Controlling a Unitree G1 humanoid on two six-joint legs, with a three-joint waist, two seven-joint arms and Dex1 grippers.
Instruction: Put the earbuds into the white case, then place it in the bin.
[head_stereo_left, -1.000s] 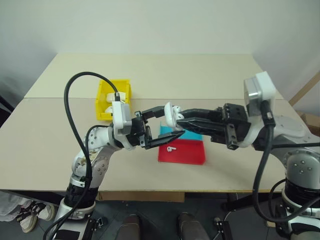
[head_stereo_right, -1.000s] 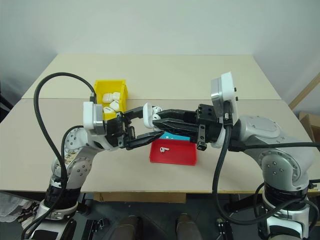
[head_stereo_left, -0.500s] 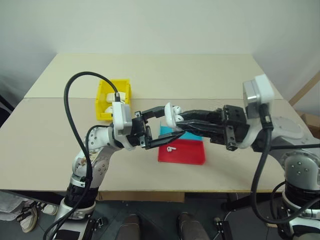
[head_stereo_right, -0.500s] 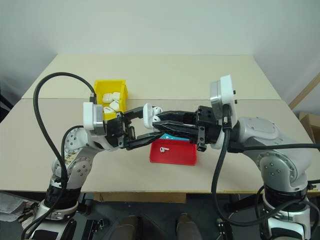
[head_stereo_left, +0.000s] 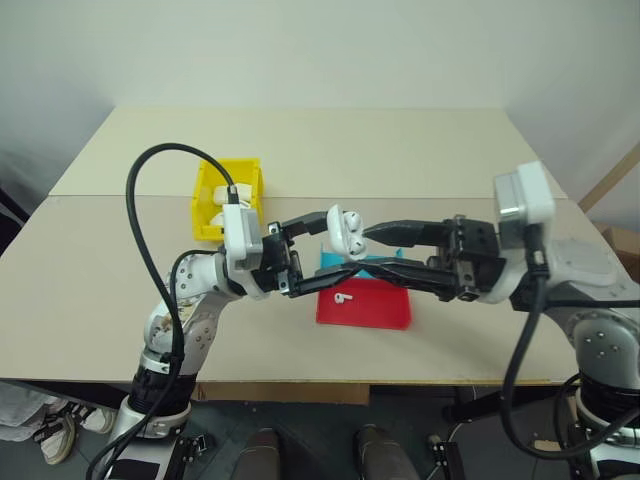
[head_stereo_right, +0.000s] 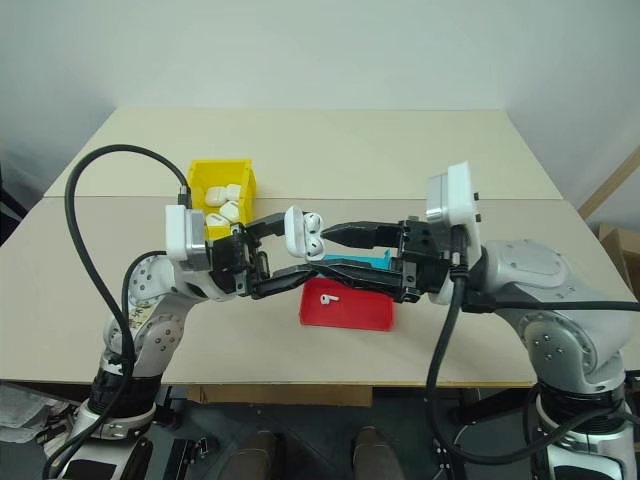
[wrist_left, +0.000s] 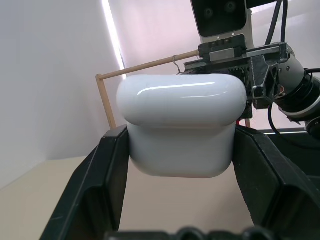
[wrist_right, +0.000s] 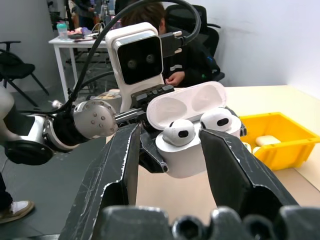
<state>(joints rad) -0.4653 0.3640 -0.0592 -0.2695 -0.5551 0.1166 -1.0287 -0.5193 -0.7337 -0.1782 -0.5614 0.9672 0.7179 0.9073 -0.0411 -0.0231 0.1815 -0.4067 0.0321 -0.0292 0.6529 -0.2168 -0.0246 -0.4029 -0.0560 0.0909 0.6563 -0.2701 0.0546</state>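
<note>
My left gripper (head_stereo_left: 341, 244) is shut on the white case (head_stereo_left: 343, 228) and holds it in the air above the tray. The case's lid stands open in the right wrist view, and two earbuds (wrist_right: 180, 131) (wrist_right: 216, 120) sit in the case (wrist_right: 190, 150). My right gripper (head_stereo_left: 362, 250) is open just right of the case, one finger above and one below, touching nothing. In the left wrist view the case (wrist_left: 182, 125) sits squarely between my left fingers (wrist_left: 102, 185). Another earbud (head_stereo_left: 343, 298) lies loose on the tray's red part. The yellow bin (head_stereo_left: 203, 200) stands back left.
The red-and-blue tray (head_stereo_left: 385, 310) lies flat at the table's middle front, under both grippers. Several white cases (head_stereo_right: 222, 200) lie in the bin. Beyond the table, the right wrist view shows a seated person (wrist_right: 150, 15) and a white desk (wrist_right: 75, 42).
My right gripper's fingers have spread apart and their tips have drawn back a little to the right of the case. The left arm and the case have stayed still.
</note>
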